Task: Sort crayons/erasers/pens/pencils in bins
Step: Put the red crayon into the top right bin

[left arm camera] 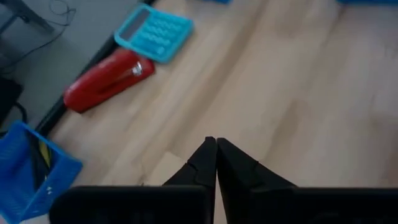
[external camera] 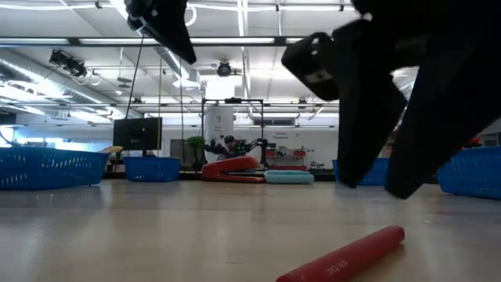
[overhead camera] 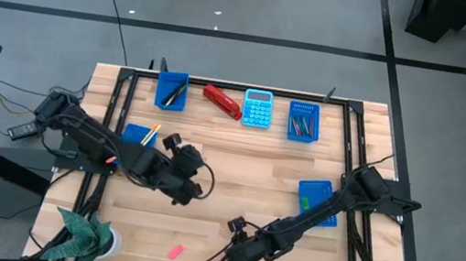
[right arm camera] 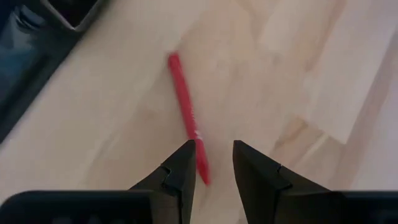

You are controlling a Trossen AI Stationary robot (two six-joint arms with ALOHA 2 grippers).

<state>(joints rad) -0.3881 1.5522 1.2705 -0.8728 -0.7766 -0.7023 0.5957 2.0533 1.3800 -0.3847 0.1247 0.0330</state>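
A red crayon (right arm camera: pixel 185 118) lies flat on the wooden table near its front edge; it also shows in the high view (overhead camera: pixel 176 252) and the low view (external camera: pixel 344 254). My right gripper (right arm camera: pixel 214 158) is open just over the crayon's near end, a finger on either side of it, low at the table's front middle (overhead camera: pixel 228 258). My left gripper (left arm camera: pixel 216 155) is shut and empty above the table's middle left (overhead camera: pixel 189 163). Four blue bins stand at the far left (overhead camera: pixel 171 90), far right (overhead camera: pixel 304 121), left (overhead camera: pixel 138 135) and right (overhead camera: pixel 319 202).
A red stapler (overhead camera: pixel 222 101) and a light-blue calculator (overhead camera: pixel 257 108) lie at the far edge between the two far bins. A green plant (overhead camera: pixel 83 236) stands at the front left corner. The left and both far bins hold sticks.
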